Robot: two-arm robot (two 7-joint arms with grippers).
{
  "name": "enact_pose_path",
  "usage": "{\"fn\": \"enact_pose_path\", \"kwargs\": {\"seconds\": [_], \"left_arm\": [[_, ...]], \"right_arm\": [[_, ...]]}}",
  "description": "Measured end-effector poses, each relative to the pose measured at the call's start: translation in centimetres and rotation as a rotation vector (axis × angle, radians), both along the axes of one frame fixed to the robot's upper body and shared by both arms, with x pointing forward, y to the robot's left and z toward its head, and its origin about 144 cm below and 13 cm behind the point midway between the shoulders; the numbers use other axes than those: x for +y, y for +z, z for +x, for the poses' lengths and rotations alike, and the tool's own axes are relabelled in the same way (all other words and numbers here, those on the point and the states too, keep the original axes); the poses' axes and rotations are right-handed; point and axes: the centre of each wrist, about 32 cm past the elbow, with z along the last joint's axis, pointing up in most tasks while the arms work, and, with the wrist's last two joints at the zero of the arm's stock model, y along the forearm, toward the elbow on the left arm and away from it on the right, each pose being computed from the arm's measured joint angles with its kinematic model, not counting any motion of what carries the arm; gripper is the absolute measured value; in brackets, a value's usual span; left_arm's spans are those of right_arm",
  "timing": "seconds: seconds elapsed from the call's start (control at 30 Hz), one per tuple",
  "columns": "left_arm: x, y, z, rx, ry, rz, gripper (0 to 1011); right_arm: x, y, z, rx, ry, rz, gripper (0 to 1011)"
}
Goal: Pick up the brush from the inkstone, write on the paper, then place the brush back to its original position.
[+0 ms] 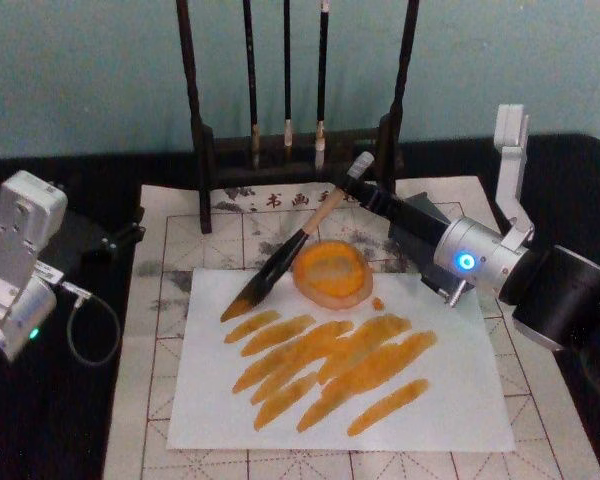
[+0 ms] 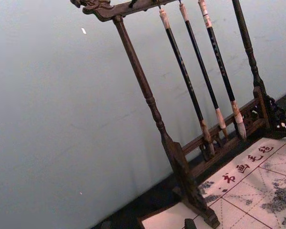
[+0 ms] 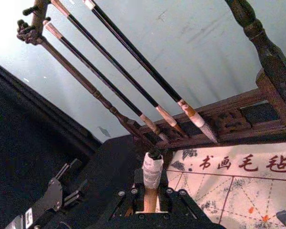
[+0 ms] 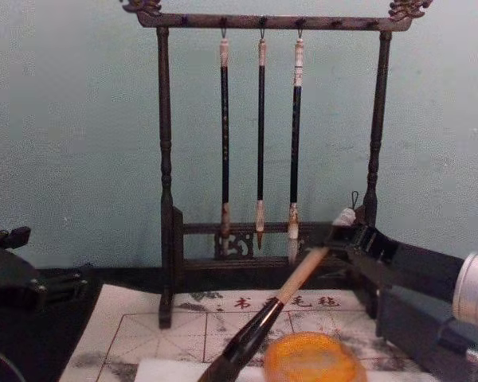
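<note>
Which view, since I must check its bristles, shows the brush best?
Head view: the whole brush, from the handle in the right gripper, past the left side of the inkstone, to bristles over the paper. The chest view cuts off the bristles; the right wrist view catches its handle end. The left gripper sits parked at left.

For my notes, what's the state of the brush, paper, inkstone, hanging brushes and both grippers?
brush: tilted, held near its handle top, bristle tip down at the paper.
paper: flat on the mat, streaked with orange strokes.
inkstone: sitting at the paper's far edge, orange.
thin brushes: three, hanging upright on the rack.
right gripper: shut on the brush.
left gripper: parked at the left, off the mat.
</note>
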Motion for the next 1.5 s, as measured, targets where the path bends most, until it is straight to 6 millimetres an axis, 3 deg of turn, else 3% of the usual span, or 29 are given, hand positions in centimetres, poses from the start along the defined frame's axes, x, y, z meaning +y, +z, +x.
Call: {"fn": "enact_pose_path", "kwargs": {"seconds": [1.5], "left_arm": [[0.0,0.0,0.0,0.000,0.000,0.000,1001]], "right_arm": [[-1.9,0.4,-0.4,-0.035,-0.071,0.024,184]]}}
